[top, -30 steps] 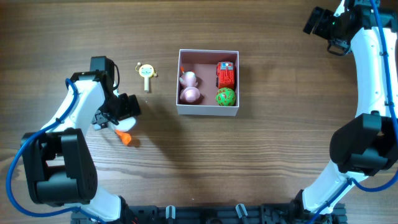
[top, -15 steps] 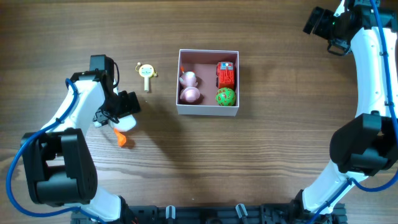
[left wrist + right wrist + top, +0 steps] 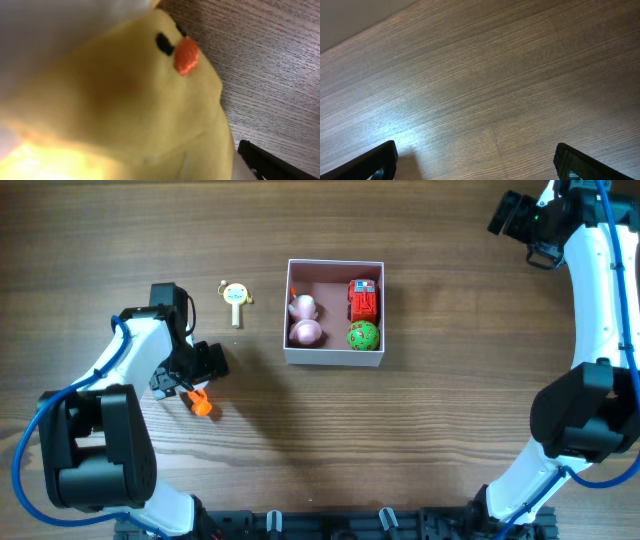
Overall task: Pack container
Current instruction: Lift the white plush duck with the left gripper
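Near the left edge of the tabletop [image 3: 450, 430], your left arm folds up from the near-left corner and doubles back, so the left end effector [image 3: 185, 378] sits low over the wood. A yellow plush duck [image 3: 125, 100] fills its wrist view, and overhead only an orange bit [image 3: 201, 404] of the duck pokes out on the near side. The fingers are open, not clamped on the duck. The container [image 3: 335, 358] lies well apart to the right, about mid-tabletop. It is square with no long axis, its walls run parallel to the tabletop edges and its mouth faces up. A small round yellow toy [image 3: 235, 298] lies between the two. Inside the container, a pink toy [image 3: 305, 320] is on the left, with a red toy [image 3: 363, 298] and a green ball [image 3: 363, 335] on the right. Your right arm stretches along the right edge to the far-right corner. The right end effector [image 3: 480, 165] is raised there with its fingers spread wide, far from the container.
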Controlling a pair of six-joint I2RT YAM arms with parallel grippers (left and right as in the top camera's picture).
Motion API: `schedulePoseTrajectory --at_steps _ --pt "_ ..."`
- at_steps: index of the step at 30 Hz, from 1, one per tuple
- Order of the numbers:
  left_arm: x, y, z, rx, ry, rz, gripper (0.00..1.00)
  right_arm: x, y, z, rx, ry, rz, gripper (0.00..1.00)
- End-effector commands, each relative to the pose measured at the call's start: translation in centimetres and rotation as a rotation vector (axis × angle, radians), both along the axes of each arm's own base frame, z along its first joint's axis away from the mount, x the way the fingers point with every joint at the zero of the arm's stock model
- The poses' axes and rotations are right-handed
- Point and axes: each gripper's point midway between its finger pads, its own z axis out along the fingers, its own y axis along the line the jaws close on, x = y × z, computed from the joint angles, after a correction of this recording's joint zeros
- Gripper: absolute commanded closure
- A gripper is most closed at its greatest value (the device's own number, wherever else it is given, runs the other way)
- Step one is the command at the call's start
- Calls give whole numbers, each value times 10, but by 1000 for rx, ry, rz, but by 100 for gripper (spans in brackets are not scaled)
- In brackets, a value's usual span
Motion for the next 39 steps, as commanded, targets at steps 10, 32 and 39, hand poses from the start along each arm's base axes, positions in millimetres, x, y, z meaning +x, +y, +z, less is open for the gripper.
schedulePoseTrajectory --at_steps 10,32,39 --pt "12 -1 -2 5 -46 -12 17 0 3 3 9 -9 10 0" --pt "77 -14 96 -42 -204 -67 41 0 3 3 9 -9 10 0" --pt "98 -62 151 -71 -322 -209 44 0 3 3 9 -10 10 0"
